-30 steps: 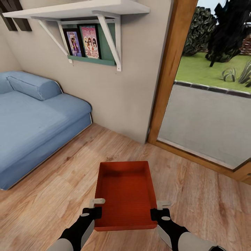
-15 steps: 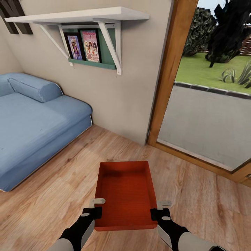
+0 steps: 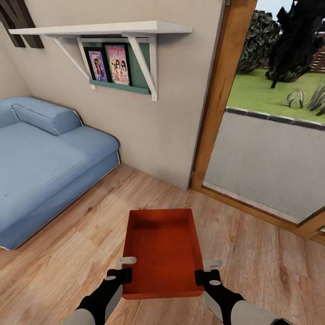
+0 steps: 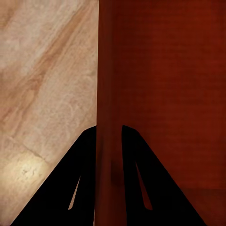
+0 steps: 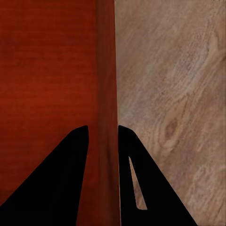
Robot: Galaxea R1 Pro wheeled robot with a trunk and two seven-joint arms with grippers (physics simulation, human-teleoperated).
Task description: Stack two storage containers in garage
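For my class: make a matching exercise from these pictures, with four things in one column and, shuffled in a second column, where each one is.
Things
1. storage container
2. blue sofa
3. framed pictures
4. glass door

Places
A. under the white wall shelf
B. at the right of the head view, with lawn beyond
C. held by its side walls between the left gripper and right gripper, above the wood-plank floor
D. along the wall at the left of the head view

Pairs: 1-C, 2-D, 3-A, 4-B
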